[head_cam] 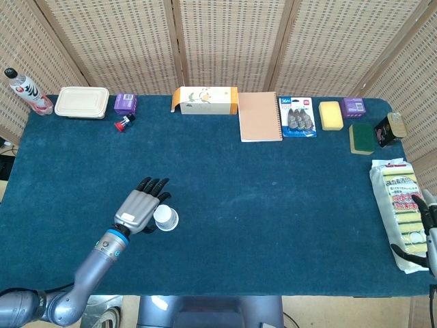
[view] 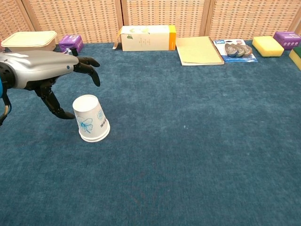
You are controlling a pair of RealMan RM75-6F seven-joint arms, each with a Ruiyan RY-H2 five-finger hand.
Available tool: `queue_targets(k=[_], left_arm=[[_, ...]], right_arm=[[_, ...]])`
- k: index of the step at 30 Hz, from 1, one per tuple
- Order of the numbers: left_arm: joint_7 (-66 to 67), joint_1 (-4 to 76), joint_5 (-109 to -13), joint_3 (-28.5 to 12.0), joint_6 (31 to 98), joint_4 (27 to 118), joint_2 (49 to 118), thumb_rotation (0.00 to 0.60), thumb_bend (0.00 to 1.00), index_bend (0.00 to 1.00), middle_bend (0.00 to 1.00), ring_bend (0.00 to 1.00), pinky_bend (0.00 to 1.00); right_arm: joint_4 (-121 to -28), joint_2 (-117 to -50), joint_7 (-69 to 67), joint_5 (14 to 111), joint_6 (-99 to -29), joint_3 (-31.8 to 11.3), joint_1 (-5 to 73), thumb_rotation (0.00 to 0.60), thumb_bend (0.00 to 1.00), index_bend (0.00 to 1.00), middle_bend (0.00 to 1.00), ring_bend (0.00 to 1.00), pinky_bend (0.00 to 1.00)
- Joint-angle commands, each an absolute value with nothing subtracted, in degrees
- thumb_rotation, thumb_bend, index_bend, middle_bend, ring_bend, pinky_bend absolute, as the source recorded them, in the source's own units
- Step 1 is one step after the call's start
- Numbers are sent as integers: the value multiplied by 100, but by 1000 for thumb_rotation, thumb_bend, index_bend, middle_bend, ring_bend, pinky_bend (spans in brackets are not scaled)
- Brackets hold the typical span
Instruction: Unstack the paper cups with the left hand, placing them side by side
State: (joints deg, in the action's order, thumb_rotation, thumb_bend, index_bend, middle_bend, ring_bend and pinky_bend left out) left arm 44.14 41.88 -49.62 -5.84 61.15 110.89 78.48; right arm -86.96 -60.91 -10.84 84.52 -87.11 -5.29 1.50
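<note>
A white paper cup stack [head_cam: 165, 217] [view: 91, 118] with a blue flower print stands upside down on the blue cloth. My left hand [head_cam: 143, 206] [view: 51, 70] is open just left of it, fingers spread above and beside the cup, thumb reaching down near its side without clearly touching. My right hand [head_cam: 429, 232] rests at the far right edge beside the sponge pack, mostly cut off by the frame, and it holds nothing that I can see.
Along the back edge lie a bottle [head_cam: 24, 90], a lidded container [head_cam: 82, 102], a purple box [head_cam: 125, 102], a small red object [head_cam: 123, 124], a carton [head_cam: 204, 100], a notebook [head_cam: 259, 116], sponges [head_cam: 330, 115] and a tin [head_cam: 390, 128]. A sponge pack [head_cam: 400, 208] lies at the right.
</note>
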Motion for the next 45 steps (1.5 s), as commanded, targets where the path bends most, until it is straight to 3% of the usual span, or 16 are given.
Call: queue_targets(k=[1,29,45], left_arm=[[4427,4224,-4921,-552,6149,11064,7885,600,181,248,0,0,0],[4453,4500,-4660,-419,6433,10936,8105,600,240,379,0,0,0],[4305,4439,-4843,-468,6768,11748,7396,600,239,382,0,0,0]], right_arm=[[-8697,-6091,-1097,8454,-8713,-530,150,600,20,34,0,0,0],[-8676,-6058,-1214,8392,-8617,-540,174,600,20,29,0,0,0],[-8700,-6064,-1184,8394,-8620,-533,169,600,20,29,0,0,0]])
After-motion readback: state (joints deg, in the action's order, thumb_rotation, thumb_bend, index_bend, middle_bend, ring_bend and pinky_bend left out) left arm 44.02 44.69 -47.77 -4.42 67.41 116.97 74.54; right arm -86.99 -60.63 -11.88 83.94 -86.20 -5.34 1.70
